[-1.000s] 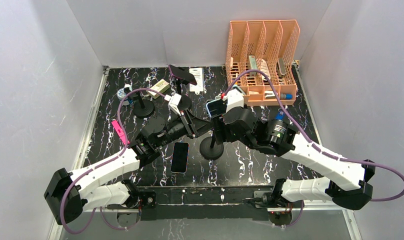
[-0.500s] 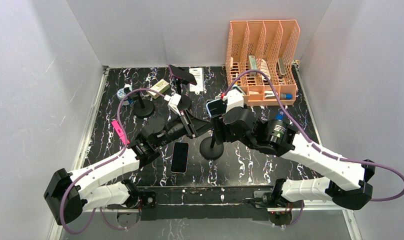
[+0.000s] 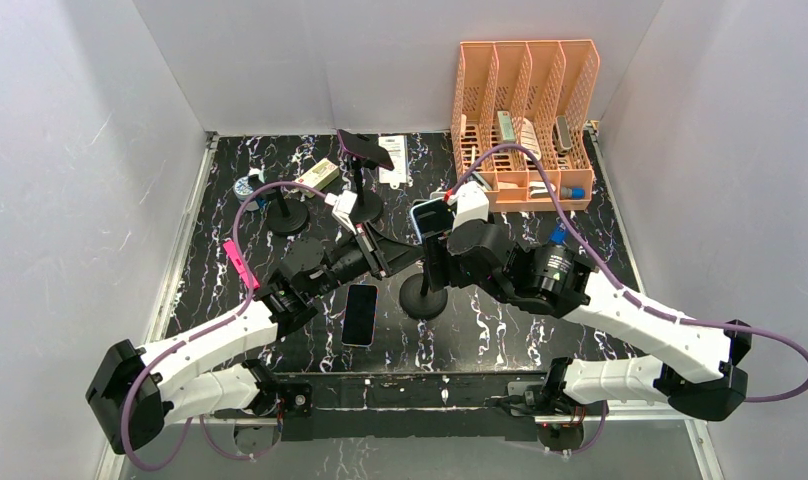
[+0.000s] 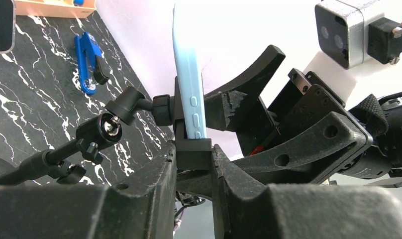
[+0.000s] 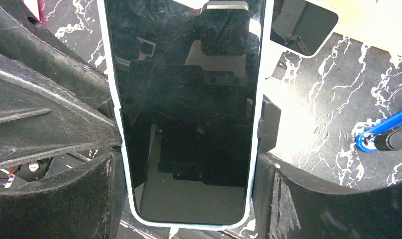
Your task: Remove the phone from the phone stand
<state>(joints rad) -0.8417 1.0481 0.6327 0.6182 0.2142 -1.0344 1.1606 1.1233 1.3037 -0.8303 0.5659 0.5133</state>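
From overhead the light is bright and even: the white walls look flat, and the dark bench shows only soft shadows under my arms. At my left wrist the backdrop behind the phone blows out white, and my left jaws sit dark and blurred along the bottom. At my right wrist the glossy screen carries dark reflections, glare whitens the bench beside it, and my right jaws are soft.

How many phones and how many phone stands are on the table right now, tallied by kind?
Phones: 4 (blue-cased phone in the middle stand, dark phone on the back stand, light-edged phone on the light stand, flat phone lying loose)
Phone stands: 4 (middle stand, back stand, light stand, bare stand)
Total: 8
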